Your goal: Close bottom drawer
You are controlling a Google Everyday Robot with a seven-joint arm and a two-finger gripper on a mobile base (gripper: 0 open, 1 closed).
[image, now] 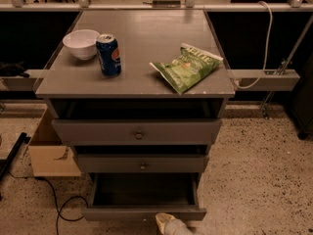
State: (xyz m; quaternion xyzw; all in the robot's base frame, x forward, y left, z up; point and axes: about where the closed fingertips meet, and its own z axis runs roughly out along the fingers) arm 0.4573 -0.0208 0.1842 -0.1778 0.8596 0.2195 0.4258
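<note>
so the bottom drawer (127, 213) is pulled out past the counter's (146, 53) front edge, the gripper (171, 225) sits just in front of its panel, slightly right of centre (can't tell if spread or closed), so push straight back

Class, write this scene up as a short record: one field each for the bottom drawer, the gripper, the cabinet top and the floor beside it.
bottom drawer: pulled well out, not yet closed
gripper: at the lower picture edge, just in front of the drawer's front panel
cabinet top: white bowl, blue soda can, green chip bag
floor, left of cabinet: cardboard box, black cable
</note>
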